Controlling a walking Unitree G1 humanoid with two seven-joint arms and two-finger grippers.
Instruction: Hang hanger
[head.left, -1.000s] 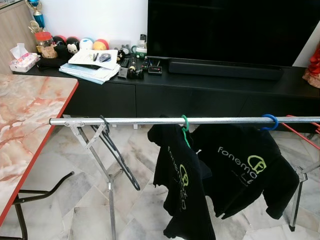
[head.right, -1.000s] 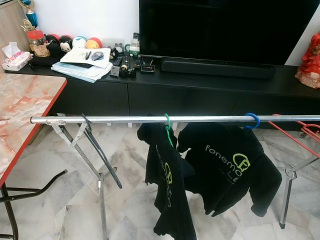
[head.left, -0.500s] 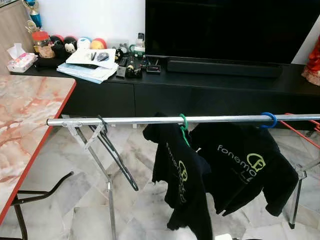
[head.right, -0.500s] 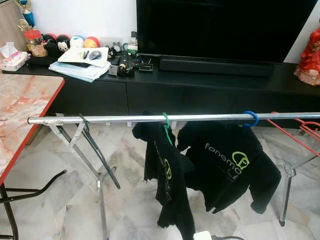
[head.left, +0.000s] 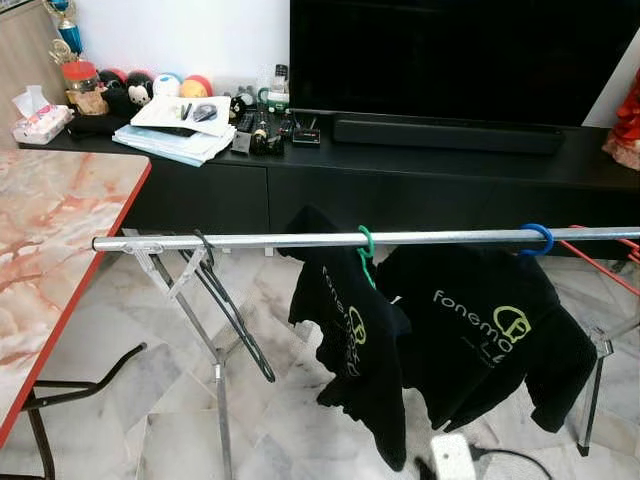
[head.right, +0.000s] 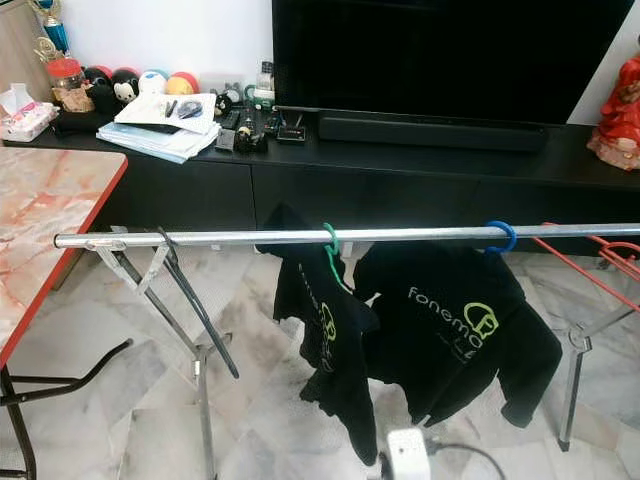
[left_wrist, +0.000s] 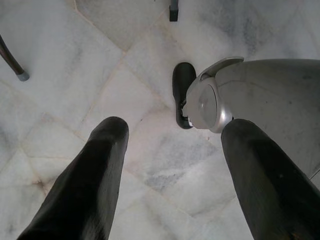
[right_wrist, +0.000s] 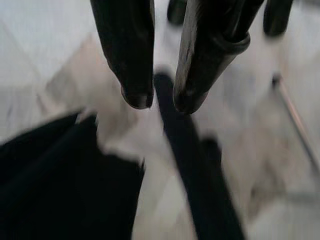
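A steel rail (head.left: 250, 241) crosses the view at waist height. On it a green hanger (head.left: 367, 243) carries a twisted black T-shirt (head.left: 355, 350), and a blue hanger (head.left: 537, 238) carries a second black T-shirt (head.left: 490, 340). Further left an empty black hanger (head.left: 235, 315) dangles from the rail. My right arm's white wrist block (head.left: 452, 457) shows low, just below the first shirt's hem. The right gripper (right_wrist: 162, 102) is blurred, its fingers close together over black cloth, a strip of it seen between them. My left gripper (left_wrist: 175, 129) hangs open over the floor beside my leg.
A marble-topped table with a red edge (head.left: 60, 230) stands on the left. Behind the rail runs a black TV console (head.left: 400, 170) with clutter and a large TV. The rack's legs (head.left: 217, 400) stand on the marble floor. Red hangers (head.left: 600, 265) hang at the rail's right end.
The shirt on the green hanger has swung and twisted, its hem lifting. My right arm's white wrist block has risen into view beneath it. The camera has shifted slightly.
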